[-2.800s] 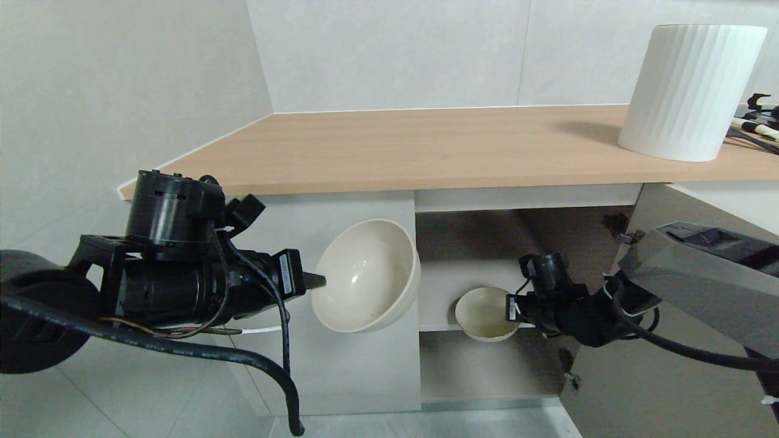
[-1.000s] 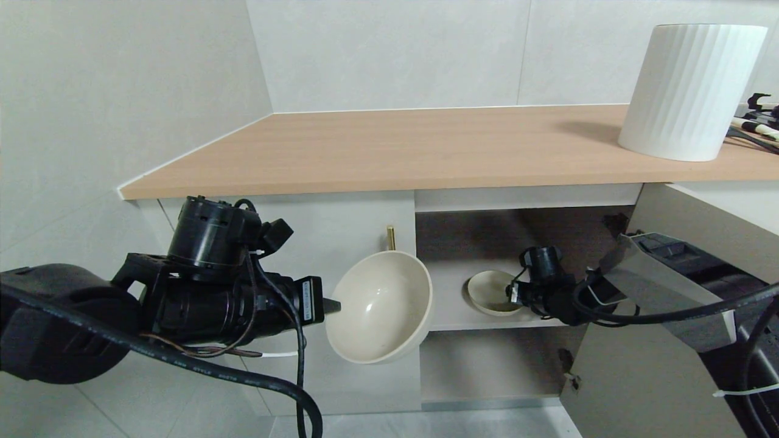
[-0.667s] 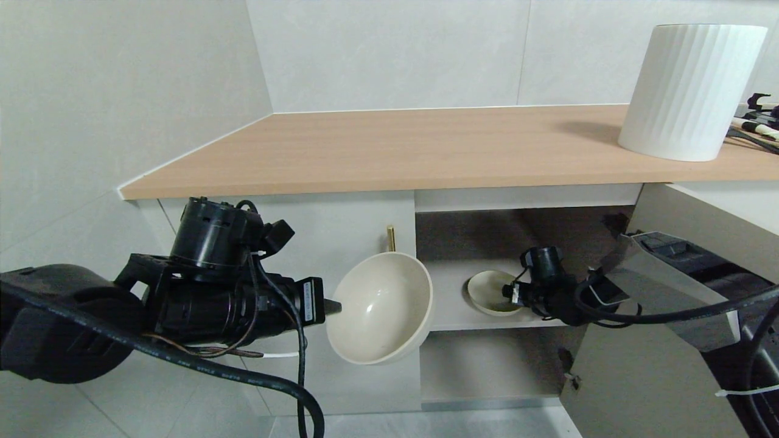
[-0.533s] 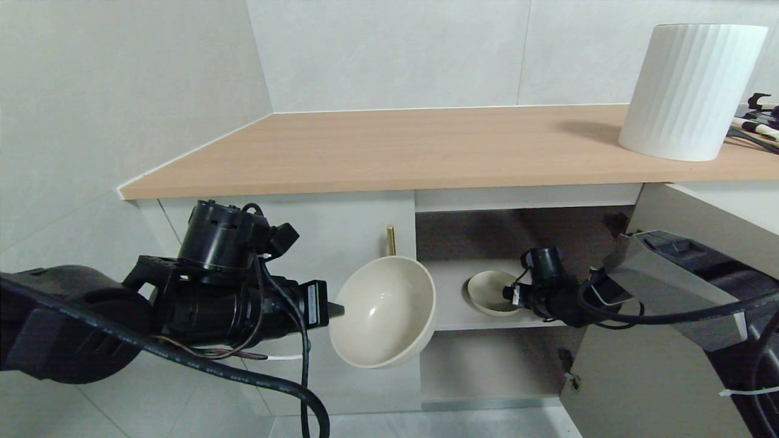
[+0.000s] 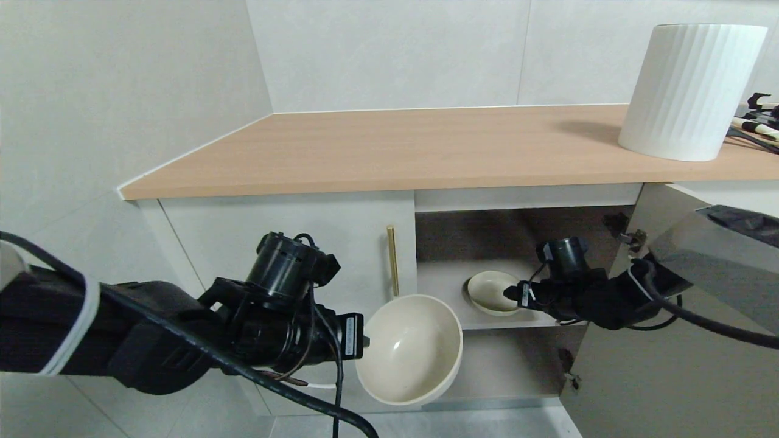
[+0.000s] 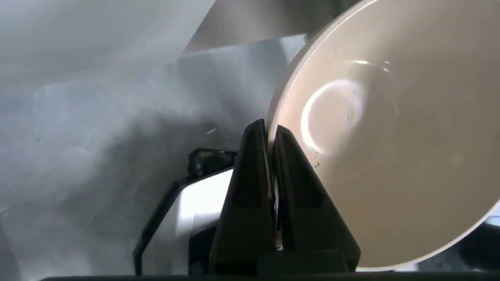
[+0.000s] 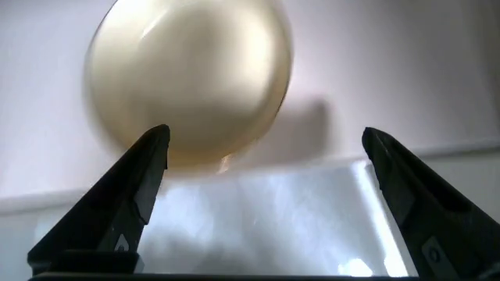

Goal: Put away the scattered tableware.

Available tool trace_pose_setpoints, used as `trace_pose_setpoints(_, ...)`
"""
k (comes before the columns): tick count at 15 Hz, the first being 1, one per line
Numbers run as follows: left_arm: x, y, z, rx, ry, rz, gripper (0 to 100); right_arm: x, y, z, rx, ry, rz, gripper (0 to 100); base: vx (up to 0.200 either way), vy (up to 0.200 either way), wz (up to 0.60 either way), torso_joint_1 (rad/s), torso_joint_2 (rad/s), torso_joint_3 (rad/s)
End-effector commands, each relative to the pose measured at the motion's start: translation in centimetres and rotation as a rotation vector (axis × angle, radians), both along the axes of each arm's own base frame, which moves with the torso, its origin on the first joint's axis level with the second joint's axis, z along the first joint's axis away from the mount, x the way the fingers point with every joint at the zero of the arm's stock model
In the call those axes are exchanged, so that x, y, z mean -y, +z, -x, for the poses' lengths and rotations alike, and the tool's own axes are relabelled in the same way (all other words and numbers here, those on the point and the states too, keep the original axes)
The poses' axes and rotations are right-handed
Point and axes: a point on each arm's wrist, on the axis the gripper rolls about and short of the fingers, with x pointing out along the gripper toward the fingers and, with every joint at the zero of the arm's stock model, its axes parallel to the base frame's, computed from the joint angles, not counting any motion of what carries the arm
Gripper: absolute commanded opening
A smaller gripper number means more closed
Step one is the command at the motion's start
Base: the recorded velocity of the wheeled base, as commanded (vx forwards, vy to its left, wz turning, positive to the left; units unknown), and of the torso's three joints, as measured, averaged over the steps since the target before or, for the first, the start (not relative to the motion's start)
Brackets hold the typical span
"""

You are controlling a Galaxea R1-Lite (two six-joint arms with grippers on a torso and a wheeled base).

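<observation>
A large cream bowl [image 5: 409, 350] hangs tilted on its side in front of the cabinet's lower opening, low beside the closed door. My left gripper [image 5: 364, 340] is shut on its rim; in the left wrist view the fingers [image 6: 258, 179] pinch the edge of the large bowl [image 6: 391, 140]. A small cream bowl [image 5: 494, 292] rests on the cabinet's middle shelf [image 5: 441, 283]. My right gripper [image 5: 516, 294] hovers open just right of it, not touching. In the right wrist view the small bowl [image 7: 187, 86] lies beyond the widely spread right gripper [image 7: 266, 140].
The wooden countertop [image 5: 426, 146] carries a white ribbed cylinder [image 5: 691, 91] and some tools [image 5: 758, 125] at the far right. The left cabinet door has a brass handle [image 5: 392, 261]. The right door [image 5: 633, 377] stands swung open beside my right arm.
My left arm has dropped and shifted right with the large bowl. My right gripper set the small bowl on the shelf, let go and backed off slightly.
</observation>
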Motion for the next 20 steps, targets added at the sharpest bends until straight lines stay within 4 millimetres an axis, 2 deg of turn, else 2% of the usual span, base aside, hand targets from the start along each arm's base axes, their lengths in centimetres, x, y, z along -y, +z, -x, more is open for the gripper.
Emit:
trace_pose_setpoints(1,2.3,-3.4,-0.4,-0.05,-0.036,-0.053,0,-1.1,4.9,3.8,0.045,0.103,-0.05,100,0.0,0.0,0.0,0.0,0.0,0.0)
trace_pose_setpoints(4,3.1,-5.4,-0.9,-0.048,-0.024,-0.093,0,-3.1,7.5,6.8,0.053,0.187,-0.056,100,0.0,0.0,0.0,0.0,0.0,0.0)
trace_pose_setpoints(10,4.1,-6.2,-0.9,-0.056,-0.048,-0.107,0,-6.6,10.8,12.4,0.057,0.354,-0.064,100,0.0,0.0,0.0,0.0,0.0,0.0)
trace_pose_setpoints(12,4.3,-6.1,-0.8,-0.053,-0.052,-0.106,0,-7.7,10.6,13.8,0.013,0.406,-0.044,100,0.0,0.0,0.0,0.0,0.0,0.0)
trace_pose_setpoints(13,4.4,-6.1,-0.8,-0.051,-0.055,-0.105,0,-8.6,9.9,14.5,-0.03,0.441,-0.02,100,0.0,0.0,0.0,0.0,0.0,0.0)
trace_pose_setpoints(17,4.4,-5.9,-0.7,-0.046,-0.058,-0.104,0,-9.7,6.9,14.2,-0.107,0.467,0.053,100,0.0,0.0,0.0,0.0,0.0,0.0)
trace_pose_setpoints(20,4.4,-5.9,-0.7,-0.046,-0.058,-0.104,0,-9.9,6.3,14.2,-0.116,0.464,0.076,100,0.0,0.0,0.0,0.0,0.0,0.0)
